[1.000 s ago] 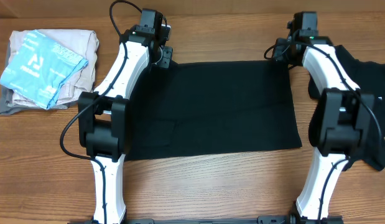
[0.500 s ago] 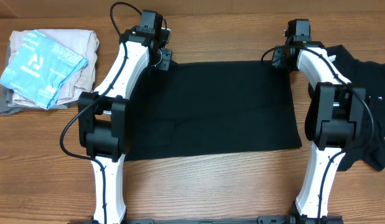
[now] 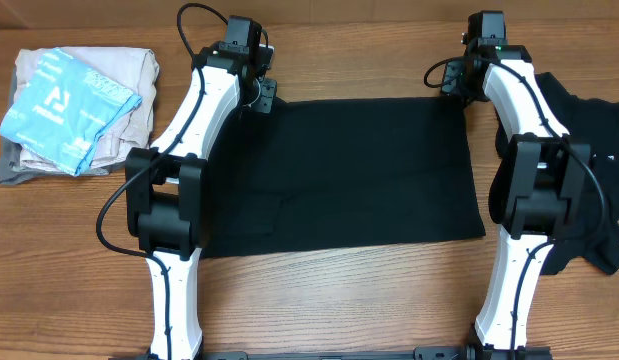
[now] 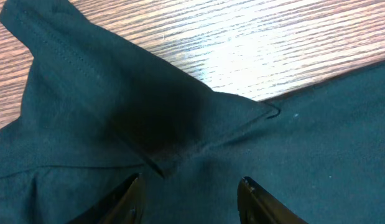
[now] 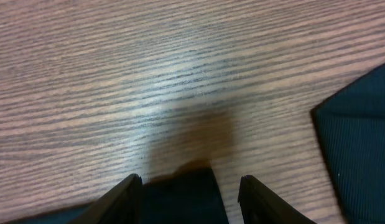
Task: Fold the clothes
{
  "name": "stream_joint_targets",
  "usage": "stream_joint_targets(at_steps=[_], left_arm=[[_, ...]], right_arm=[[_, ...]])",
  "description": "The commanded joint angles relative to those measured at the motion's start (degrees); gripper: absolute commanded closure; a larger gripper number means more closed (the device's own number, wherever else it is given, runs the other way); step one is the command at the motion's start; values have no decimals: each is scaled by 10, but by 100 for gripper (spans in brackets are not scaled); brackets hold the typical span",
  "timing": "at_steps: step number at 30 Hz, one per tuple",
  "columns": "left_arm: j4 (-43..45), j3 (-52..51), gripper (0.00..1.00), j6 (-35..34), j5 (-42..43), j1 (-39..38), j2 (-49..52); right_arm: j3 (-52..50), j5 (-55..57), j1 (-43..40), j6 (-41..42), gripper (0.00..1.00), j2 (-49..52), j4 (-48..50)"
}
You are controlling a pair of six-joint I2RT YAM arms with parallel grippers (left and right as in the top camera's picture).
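Lying flat on the grained wooden table (image 3: pixel 319 300), a matte black rectangular garment (image 3: pixel 359 180); left gripper (image 4: pixel 189 182) and right gripper (image 5: pixel 190 180) over its far corners, jaws parted, gripping nothing.

Surface: wooden tabletop (image 3: pixel 329 310), mid-brown laminate, grain running left to right. It fills the overhead view out to every edge, and the tone grows paler from the far edge to the near edge.

Light: soft, with only faint shadows on the wood. The left wrist view shows a bright pale sheen on the bare boards (the grain nearly washes out there). The right wrist view shows a milder glare band across the middle, with a dim, blurred shadow patch below it.
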Motion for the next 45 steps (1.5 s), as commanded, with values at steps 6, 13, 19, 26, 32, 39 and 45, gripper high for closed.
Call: stream_joint_targets(at_steps=[6, 13, 19, 26, 32, 39, 45], left_arm=[[2, 5, 48, 11, -5, -3, -8], [2, 5, 48, 11, -5, -3, -8], [2, 5, 48, 11, -5, -3, -8], [7, 5, 45, 11, -5, -3, -8], [22, 1, 46, 11, -25, -3, -8], [24, -2, 45, -70, -38, 9, -8], [6, -2, 44, -266, -27, 20, -8]], right_arm=[[-14, -3, -4, 23, 47, 3, -19], [-56, -14, -4, 30, 47, 3, 31], [-67, -14, -4, 31, 57, 3, 43], [-67, -14, -4, 31, 79, 3, 30], [-67, -14, -4, 31, 80, 3, 30], [-67, -14, -4, 31, 80, 3, 28], [-67, -14, -4, 31, 80, 3, 28]])
